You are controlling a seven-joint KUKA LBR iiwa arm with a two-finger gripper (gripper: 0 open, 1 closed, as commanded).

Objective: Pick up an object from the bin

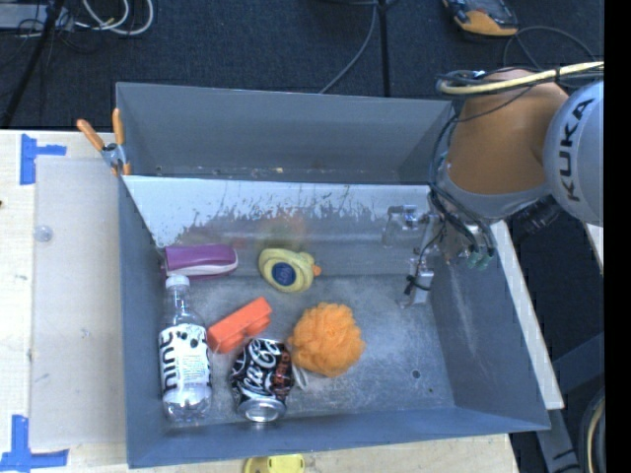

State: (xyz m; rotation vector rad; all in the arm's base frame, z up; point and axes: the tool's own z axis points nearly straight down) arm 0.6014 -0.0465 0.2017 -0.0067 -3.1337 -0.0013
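My gripper (421, 276) hangs over the right part of the bin floor, near the back wall, with nothing under it. The nearest loose thing is a fluffy orange mesh ball (326, 339), down and to the left of the gripper and well apart from it. A yellow toy duck with a round blue patch (286, 271) lies further left, at about the gripper's height in the view.
At the bin's left lie a purple flat case (200, 258), an orange block (240, 324), a crushed black drinks can (263, 380) and a clear plastic bottle with a black-and-white label (184, 363). The arm with its orange cover comes in over the right rim.
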